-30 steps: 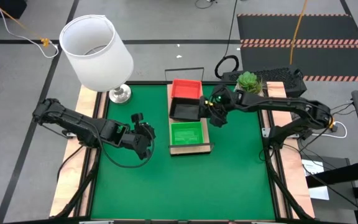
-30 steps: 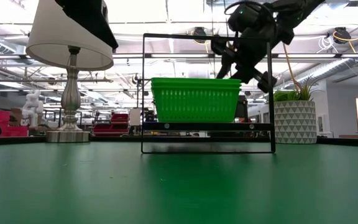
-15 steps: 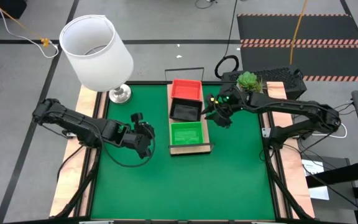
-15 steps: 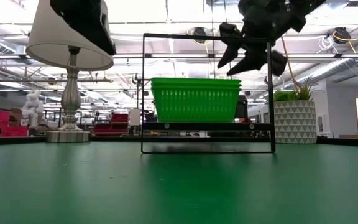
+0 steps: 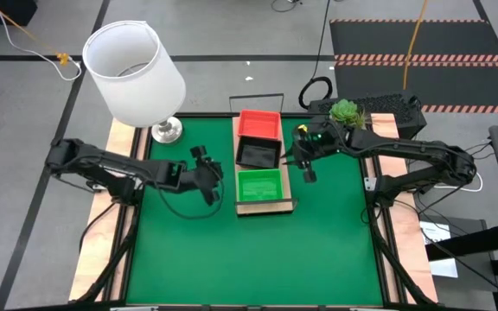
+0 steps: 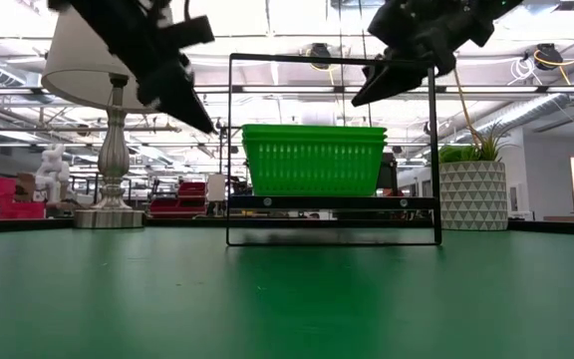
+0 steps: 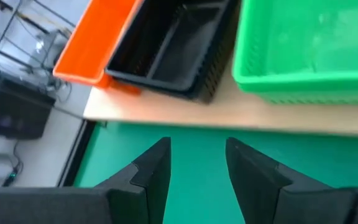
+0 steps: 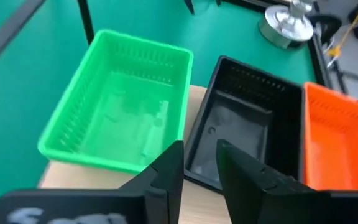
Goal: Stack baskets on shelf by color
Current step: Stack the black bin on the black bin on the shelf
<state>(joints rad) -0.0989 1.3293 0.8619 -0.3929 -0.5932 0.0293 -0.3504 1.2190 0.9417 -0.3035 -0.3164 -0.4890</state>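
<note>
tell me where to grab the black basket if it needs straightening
Pinch the black basket's right wall from above with the right end effector. That thin, upright rim faces open mat, while the red basket and green basket crowd its other ends on the shelf.

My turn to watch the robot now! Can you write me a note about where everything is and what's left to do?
Left tool: open, empty, beside the shelf on its left.
Right tool: open, empty, beside the shelf on its right.
On the shelf, in a row: orange-red basket at the far end, black basket in the middle, green basket at the near end. How many are nested in each spot cannot be told from above.
Done: no loose baskets show on the green mat.
Left: check each stack's count; otherwise the job looks finished.
</note>
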